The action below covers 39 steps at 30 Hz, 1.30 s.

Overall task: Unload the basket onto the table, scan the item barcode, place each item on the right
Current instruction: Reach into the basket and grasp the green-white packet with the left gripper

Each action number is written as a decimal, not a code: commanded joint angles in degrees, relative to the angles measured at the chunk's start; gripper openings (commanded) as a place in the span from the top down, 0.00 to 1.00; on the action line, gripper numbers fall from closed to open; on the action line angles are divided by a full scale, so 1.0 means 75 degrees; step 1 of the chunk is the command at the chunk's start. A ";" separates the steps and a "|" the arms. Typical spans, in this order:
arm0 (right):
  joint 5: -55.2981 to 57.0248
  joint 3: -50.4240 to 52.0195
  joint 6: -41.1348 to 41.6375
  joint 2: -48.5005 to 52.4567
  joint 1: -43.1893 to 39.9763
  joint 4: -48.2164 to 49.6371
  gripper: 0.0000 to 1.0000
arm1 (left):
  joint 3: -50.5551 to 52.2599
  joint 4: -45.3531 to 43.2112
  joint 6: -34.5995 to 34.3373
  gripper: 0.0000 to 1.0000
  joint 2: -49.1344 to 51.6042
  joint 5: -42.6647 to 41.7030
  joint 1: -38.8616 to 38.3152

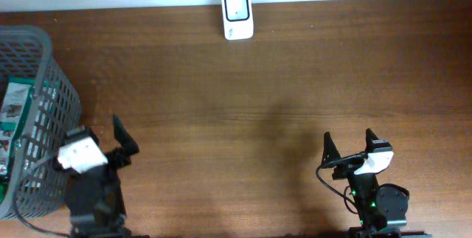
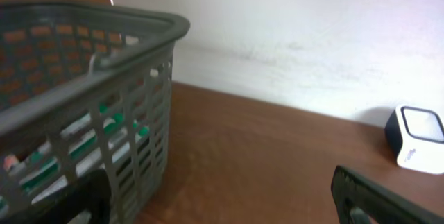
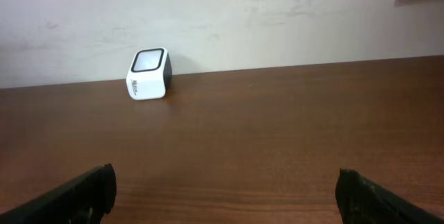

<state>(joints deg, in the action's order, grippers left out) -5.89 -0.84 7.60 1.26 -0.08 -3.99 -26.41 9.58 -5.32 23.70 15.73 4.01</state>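
The item (image 1: pixel 15 113) is down inside the grey basket (image 1: pixel 51 120), at the left end of the bench (image 1: pixel 221 120). You can only see part of it. From above, the basket's rim and the picture's edge cut it off. From the left wrist, you get only bits of green and white through the holes in the basket (image 2: pixel 104 64). It looks like a white and green pack lying flat. Its long side runs from the far side of the bench to the near side. You can't see a barcode on it. You also can't tell if there is one pack or more in there.

There is one scanner (image 1: pixel 237 15). It sits at the far edge of the bench, by the wall, well apart from the basket. It is white with a dark frame around its window. From the right wrist, the scanner (image 3: pixel 148 75) has its window tilted up. From the left wrist, the scanner (image 2: pixel 418 137) is cut off at the right edge.

There is one basket and two arms. Your left fingers (image 1: pixel 124 141) are spread wide and hold nothing. They are just beside the basket. Your right fingers (image 1: pixel 328 148) are also spread wide and hold nothing, at the near right of the bench.
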 commanded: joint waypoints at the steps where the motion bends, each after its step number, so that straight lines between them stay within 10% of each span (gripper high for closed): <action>1: 0.0012 0.0070 0.0047 -0.0020 -0.0044 -0.0003 0.02 | -0.1947 0.0358 0.0169 0.01 0.1679 -0.0306 0.0038; 15: 0.0012 0.0070 0.0044 -0.0020 -0.0044 -0.0003 0.01 | -1.4160 0.9081 0.2154 0.01 0.9460 -0.1999 0.0038; 20: 0.0012 0.0070 0.0047 -0.0020 -0.0044 -0.0003 0.02 | -1.4259 0.8530 0.1813 0.09 0.9521 -0.0653 0.0122; 27: 0.0012 0.0070 0.0044 -0.0020 -0.0044 -0.0003 0.02 | -1.4382 0.9218 -0.2057 0.01 0.9550 0.0673 0.3121; 34: 0.0012 0.0070 0.0044 -0.0020 -0.0044 -0.0003 0.02 | -1.3033 0.9180 -0.2043 0.02 0.9637 -0.0242 0.5208; 39: 0.0012 0.0070 0.0044 -0.0020 -0.0044 -0.0003 0.02 | -1.0902 0.7335 -0.0087 0.02 0.9640 -0.1279 0.5811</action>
<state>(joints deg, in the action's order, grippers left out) -5.89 -0.84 7.57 1.34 -0.08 -3.99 -114.93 70.32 -16.03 96.09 13.56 46.19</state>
